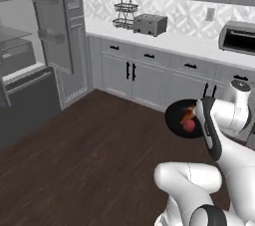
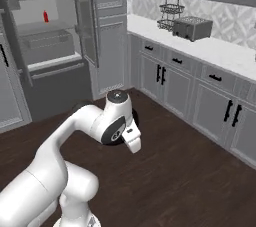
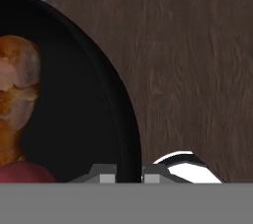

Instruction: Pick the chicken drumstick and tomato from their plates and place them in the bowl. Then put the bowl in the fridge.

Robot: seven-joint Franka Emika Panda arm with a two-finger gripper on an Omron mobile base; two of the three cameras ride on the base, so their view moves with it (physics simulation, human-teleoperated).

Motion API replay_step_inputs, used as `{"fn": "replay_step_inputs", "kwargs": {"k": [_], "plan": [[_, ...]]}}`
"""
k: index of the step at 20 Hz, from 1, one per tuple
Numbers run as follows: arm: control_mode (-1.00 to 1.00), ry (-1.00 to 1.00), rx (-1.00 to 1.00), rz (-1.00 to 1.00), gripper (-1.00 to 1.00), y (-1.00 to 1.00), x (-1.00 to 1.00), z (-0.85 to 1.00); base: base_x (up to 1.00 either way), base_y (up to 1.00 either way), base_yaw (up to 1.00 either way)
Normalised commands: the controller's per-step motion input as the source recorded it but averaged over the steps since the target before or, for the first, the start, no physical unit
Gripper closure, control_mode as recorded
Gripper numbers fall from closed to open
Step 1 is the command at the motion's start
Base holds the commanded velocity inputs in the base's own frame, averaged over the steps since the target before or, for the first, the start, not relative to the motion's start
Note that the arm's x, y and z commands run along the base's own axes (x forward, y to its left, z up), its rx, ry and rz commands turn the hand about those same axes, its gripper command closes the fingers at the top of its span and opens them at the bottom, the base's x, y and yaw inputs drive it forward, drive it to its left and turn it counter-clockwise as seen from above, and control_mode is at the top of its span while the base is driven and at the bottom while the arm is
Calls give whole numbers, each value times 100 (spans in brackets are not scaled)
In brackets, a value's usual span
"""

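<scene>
In the hand view my gripper (image 3: 129, 174) is shut on the rim of the dark bowl (image 3: 74, 109), one finger inside the wall and one outside. The brown chicken drumstick (image 3: 17, 94) lies in the bowl, with the red tomato (image 3: 24, 172) beside it at the bottom edge. From the left base view the bowl (image 1: 174, 115) hangs above the wood floor beside my forearm, holding the drumstick (image 1: 188, 112) and tomato (image 1: 190, 125). The fridge (image 2: 45, 41) stands open at the far left, with its grey shelves (image 1: 12, 36) showing. The plates are out of view.
The fridge door (image 1: 55, 21) is swung wide open toward the counter. A red bottle (image 2: 46, 17) sits on a lower fridge shelf. The counter (image 1: 164, 41) carries a toaster (image 1: 150, 24) and a wire rack (image 1: 126, 13). Dark wood floor (image 1: 89, 140) lies between me and the fridge.
</scene>
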Motion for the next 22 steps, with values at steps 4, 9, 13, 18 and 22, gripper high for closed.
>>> {"fn": "replay_step_inputs", "kwargs": {"k": [4, 9, 13, 18, 22], "plan": [[100, 0, 0, 0, 100, 0, 0, 0, 100, 0, 44], [100, 0, 0, 0, 100, 0, 0, 0, 100, -1, 47], [100, 0, 0, 0, 100, 0, 0, 0, 100, -1, 47], [100, 0, 0, 0, 100, 0, 0, 0, 100, 0, 46], [100, 0, 0, 0, 100, 0, 0, 0, 100, 0, 45]]}}
